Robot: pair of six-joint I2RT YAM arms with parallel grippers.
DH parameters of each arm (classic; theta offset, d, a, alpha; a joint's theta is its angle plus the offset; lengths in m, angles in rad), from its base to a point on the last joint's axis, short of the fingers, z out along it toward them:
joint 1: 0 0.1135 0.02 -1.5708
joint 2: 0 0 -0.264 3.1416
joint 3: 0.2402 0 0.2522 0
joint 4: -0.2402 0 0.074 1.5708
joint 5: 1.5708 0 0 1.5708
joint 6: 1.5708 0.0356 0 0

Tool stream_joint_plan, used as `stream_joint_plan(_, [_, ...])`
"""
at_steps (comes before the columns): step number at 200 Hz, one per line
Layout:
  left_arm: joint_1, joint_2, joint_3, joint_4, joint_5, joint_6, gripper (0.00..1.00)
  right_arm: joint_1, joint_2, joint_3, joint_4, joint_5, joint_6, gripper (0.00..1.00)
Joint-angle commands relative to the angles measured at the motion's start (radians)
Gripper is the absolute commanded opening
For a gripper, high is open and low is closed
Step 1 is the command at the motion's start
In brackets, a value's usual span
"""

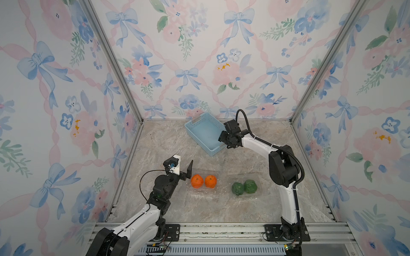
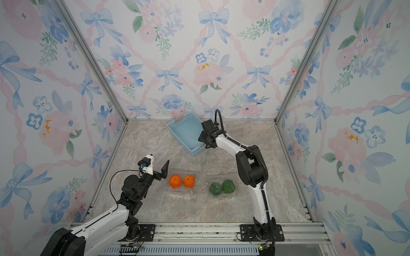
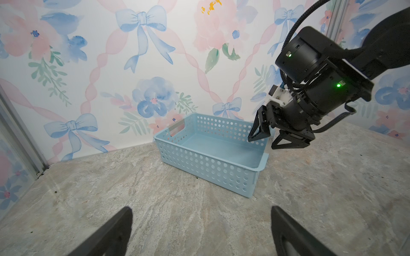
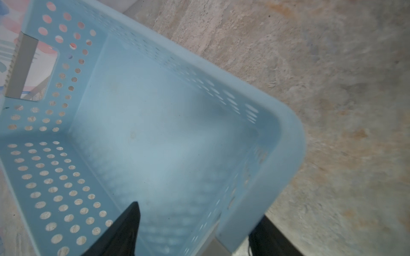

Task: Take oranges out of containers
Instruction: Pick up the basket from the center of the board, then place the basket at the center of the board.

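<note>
Basket (image 3: pixel 199 164) wall stands between parted jaws of right hand (image 3: pixel 261 143); left hand (image 3: pixel 200 210) gapes empty near oranges (image 1: pixel 197 181).

Left hand (image 3: pixel 200 212) open wide; right hand (image 3: pixel 261 143) parted.

Marble tabletop (image 1: pixel 166 144): basket (image 3: pixel 199 164), two containers (image 1: pixel 200 192).

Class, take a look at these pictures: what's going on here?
The right claw is open astride the rim of an empty blue basket, one finger inside and one outside. The left claw is open and holds nothing, beside the tray with two orange fruits. Two green fruits sit in the other tray. No fruit has been taken out yet.
</note>
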Motion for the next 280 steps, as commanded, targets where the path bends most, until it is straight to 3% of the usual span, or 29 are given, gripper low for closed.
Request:
stream_joint_plan(1, [-0.005, -0.016, -0.015, 0.006, -0.006, -0.015, 0.98, 0.003, 0.047, 0.022, -0.019, -0.017, 0.015, 0.63])
stream_joint_plan(75, [-0.004, -0.024, -0.013, -0.008, -0.002, -0.016, 0.98, -0.056, -0.005, -0.035, 0.011, -0.028, -0.017, 0.27])
stream_joint_plan(117, [-0.004, -0.032, -0.014, -0.018, 0.000, -0.017, 0.98, -0.139, -0.018, 0.028, -0.097, -0.043, -0.190, 0.00])
stream_joint_plan(143, [-0.004, -0.018, -0.005, -0.022, 0.004, -0.015, 0.98, -0.203, 0.002, 0.135, -0.192, -0.049, -0.348, 0.00])
stream_joint_plan(179, [-0.005, -0.017, -0.003, -0.025, 0.011, -0.019, 0.98, -0.259, 0.137, 0.453, -0.397, -0.060, -0.563, 0.00])
stream_joint_plan(211, [-0.006, -0.026, -0.005, -0.031, 0.003, -0.012, 0.98, -0.280, 0.266, 0.690, -0.505, -0.165, -0.667, 0.00])
stream_joint_plan(280, [-0.007, -0.028, 0.011, -0.055, 0.012, 0.003, 0.98, -0.254, 0.310, 0.686, -0.436, -0.244, -0.632, 0.00])
